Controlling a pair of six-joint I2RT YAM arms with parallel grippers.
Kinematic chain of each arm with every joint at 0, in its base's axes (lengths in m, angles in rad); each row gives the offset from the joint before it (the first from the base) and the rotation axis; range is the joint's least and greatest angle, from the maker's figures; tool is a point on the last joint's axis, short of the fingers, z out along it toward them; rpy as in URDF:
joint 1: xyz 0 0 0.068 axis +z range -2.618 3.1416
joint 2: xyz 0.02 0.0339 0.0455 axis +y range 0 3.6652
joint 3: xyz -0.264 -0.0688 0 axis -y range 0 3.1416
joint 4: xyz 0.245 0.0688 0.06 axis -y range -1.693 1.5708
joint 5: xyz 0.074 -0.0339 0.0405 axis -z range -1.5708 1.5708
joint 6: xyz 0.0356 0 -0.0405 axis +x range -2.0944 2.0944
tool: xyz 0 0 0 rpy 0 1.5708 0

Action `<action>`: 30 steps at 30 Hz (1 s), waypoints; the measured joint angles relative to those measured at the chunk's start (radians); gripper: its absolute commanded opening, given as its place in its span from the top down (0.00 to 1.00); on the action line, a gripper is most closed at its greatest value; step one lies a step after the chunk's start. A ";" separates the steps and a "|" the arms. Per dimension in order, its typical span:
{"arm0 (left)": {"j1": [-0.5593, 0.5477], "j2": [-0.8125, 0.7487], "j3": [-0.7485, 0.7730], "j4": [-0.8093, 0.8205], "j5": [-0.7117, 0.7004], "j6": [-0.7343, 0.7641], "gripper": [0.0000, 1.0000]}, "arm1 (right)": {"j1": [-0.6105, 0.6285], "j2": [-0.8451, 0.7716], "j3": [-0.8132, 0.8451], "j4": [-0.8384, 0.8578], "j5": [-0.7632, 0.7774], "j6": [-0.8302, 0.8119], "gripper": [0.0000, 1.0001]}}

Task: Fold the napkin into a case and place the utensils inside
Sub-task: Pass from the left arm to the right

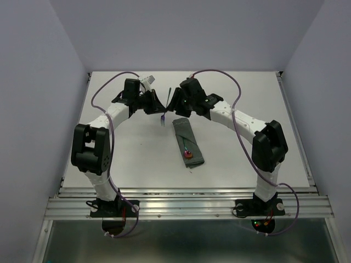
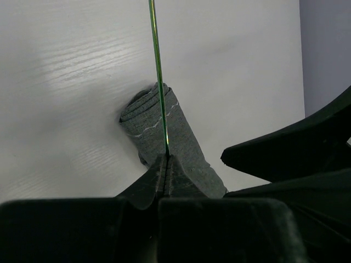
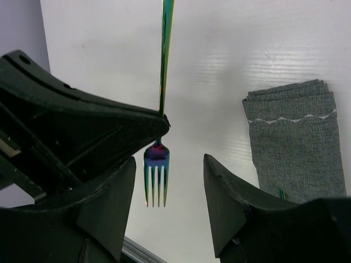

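Top view: both arms meet over the far middle of the table [image 1: 126, 159]. The left gripper [image 1: 155, 104] and right gripper [image 1: 172, 104] face each other, with the fork [image 1: 163, 116] hanging between them, tines down, above the surface. The case [image 1: 189, 143] lies just right of the fork, running diagonally toward the near edge. I can see the spoon [image 1: 188, 155] with its red bowl at the case's near end; how far it is tucked in I can't tell.

Left wrist: left gripper [image 2: 166, 159] has its jaws pressed together, pinching the fork [image 2: 158, 82] by its thin greenish handle. The shaft runs straight up out of frame. The case [image 2: 164, 129] is on the table behind it, layered folded end toward me, light zigzag seam showing. The right gripper [image 2: 296, 150] is the dark mass on the right.

Right wrist: right gripper [image 3: 170, 164] has its jaws spread wide either side of the fork [image 3: 157, 175], not touching it. The tines are iridescent blue-purple. The left gripper [image 3: 93, 123] clamps the handle just above them. The case [image 3: 296, 142] sits off to the right, apart from the fork.
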 measured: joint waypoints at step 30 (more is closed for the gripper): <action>-0.005 -0.060 -0.078 0.042 0.041 -0.018 0.83 | -0.004 0.197 0.162 0.019 0.048 0.113 0.99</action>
